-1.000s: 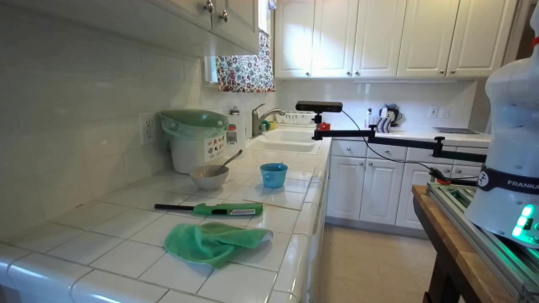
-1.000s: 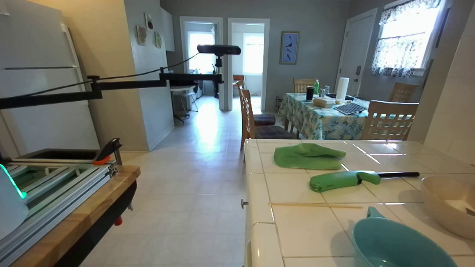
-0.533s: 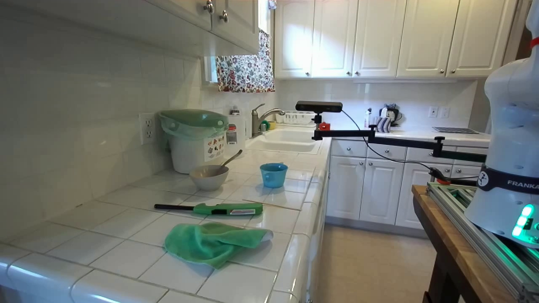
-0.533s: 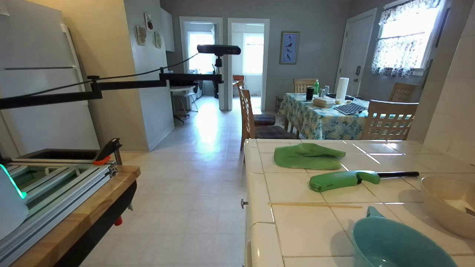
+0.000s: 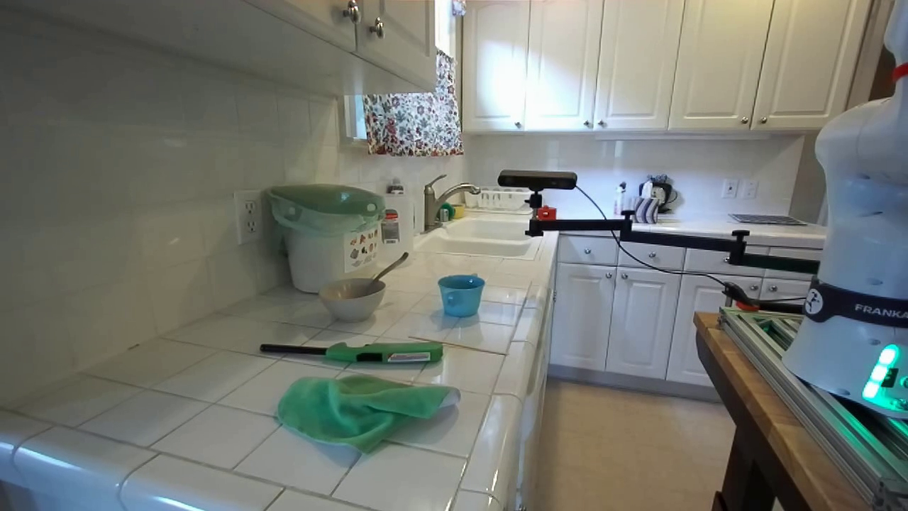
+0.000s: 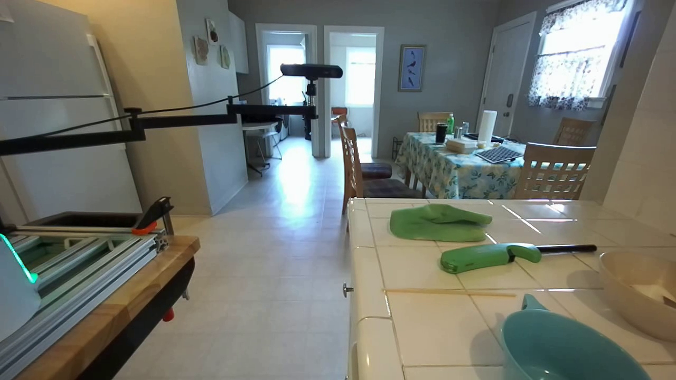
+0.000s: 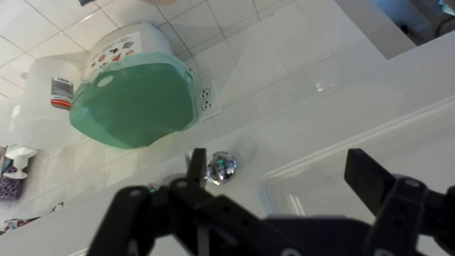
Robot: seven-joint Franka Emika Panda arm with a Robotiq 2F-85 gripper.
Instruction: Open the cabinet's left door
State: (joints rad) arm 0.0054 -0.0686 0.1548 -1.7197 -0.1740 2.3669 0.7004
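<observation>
The white upper cabinet (image 5: 319, 60) shows at the top left in an exterior view, with both doors looking closed. The left door (image 5: 312, 13) is the nearer leaf, with a round metal knob (image 5: 351, 11). In the wrist view, which stands upside down, the left door (image 7: 355, 192) fills the lower right. My gripper (image 7: 277, 160) is open in front of it. The left door's shiny knob (image 7: 221, 168) lies between the fingers, close beside the image-left finger; I cannot tell if they touch. The right door's knob (image 7: 152, 187) is mostly hidden behind that finger. The gripper is outside both exterior views.
Below the cabinet, the tiled counter holds a green-lidded bucket (image 5: 326, 238), a bowl with a spoon (image 5: 352, 299), a blue cup (image 5: 461, 296), a green lighter (image 5: 386, 353) and a green cloth (image 5: 362, 411). A camera arm (image 5: 674, 238) sticks out from the robot's table (image 5: 773, 426).
The visible upper part of the arm has shifted slightly left in an exterior view. The cabinet doors and the counter things look unchanged.
</observation>
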